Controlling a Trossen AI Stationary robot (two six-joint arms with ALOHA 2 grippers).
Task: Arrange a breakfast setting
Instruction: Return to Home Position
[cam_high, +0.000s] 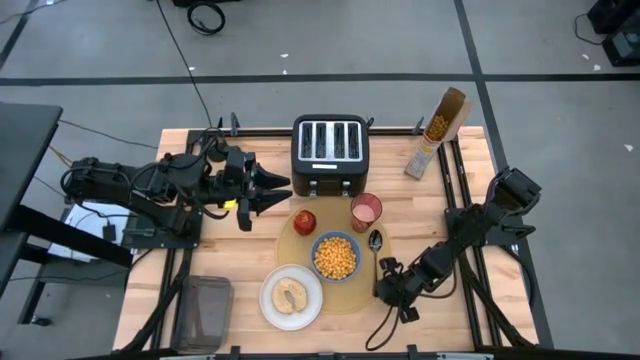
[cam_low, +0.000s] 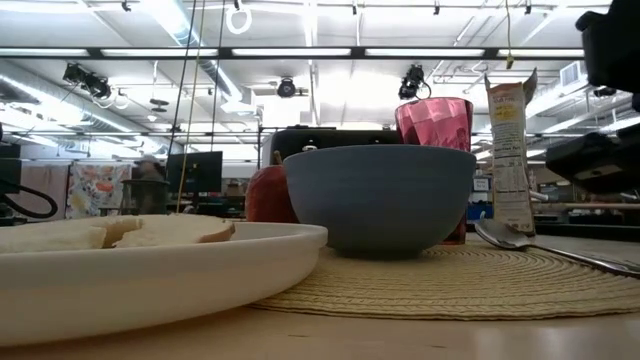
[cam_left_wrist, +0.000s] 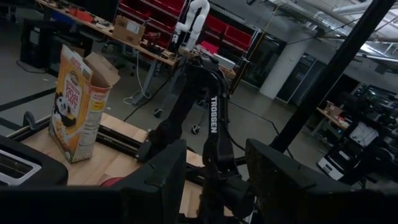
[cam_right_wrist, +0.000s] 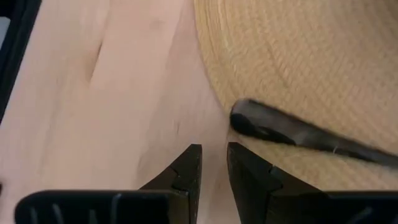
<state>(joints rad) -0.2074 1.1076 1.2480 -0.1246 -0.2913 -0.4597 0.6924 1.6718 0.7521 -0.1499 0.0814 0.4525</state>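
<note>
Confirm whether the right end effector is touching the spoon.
Apart. The right wrist view shows a thin pale strip of surface between the right end effector and the handle end of the spoon; nothing sits between its fingers.

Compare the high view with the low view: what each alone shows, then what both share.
High only: the left gripper beside the toaster, the right gripper at the handle end of the spoon, cereal in the blue bowl. Low only: ceiling lights, the room behind. Both: toaster, spoon, blue bowl, placemat, plate, pink cup, apple, cereal box.
</note>
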